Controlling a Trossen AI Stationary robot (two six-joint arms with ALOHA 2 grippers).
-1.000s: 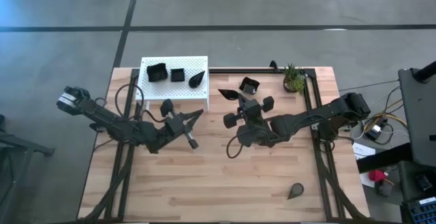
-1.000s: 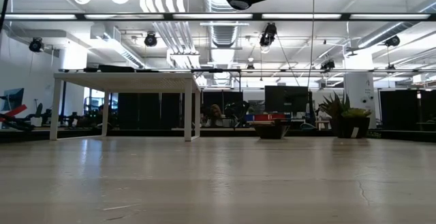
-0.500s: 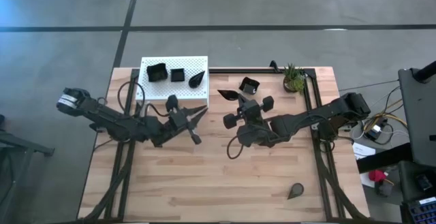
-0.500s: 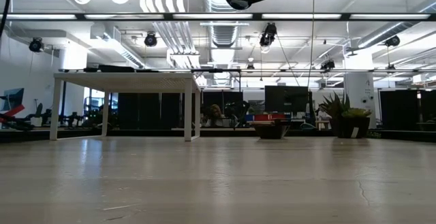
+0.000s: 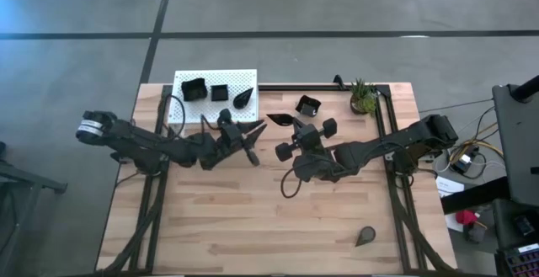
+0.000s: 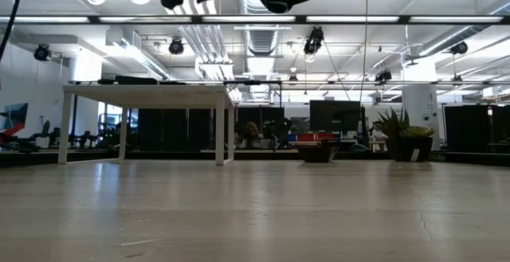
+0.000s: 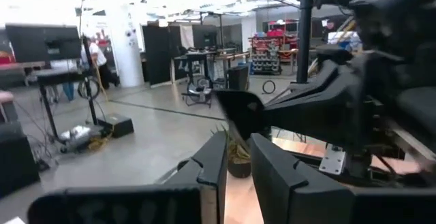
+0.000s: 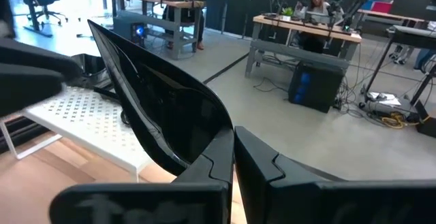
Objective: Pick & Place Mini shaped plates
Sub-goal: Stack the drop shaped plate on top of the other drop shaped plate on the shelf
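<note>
Claws meet mid-counter: right claw (image 5: 296, 122) clamps a teardrop plate (image 8: 160, 108); left claw (image 5: 258, 129), slightly parted, reaches toward it.

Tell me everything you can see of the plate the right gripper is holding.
The plate is a glossy black teardrop-shaped dish, smooth like glazed ceramic or plastic, with one end tapering to a point. The right gripper is shut on its edge and holds it tilted, clear of the table, just right of the white perforated platform. Nothing else touches it. The left gripper, fingers apart, points at it from close by.
</note>
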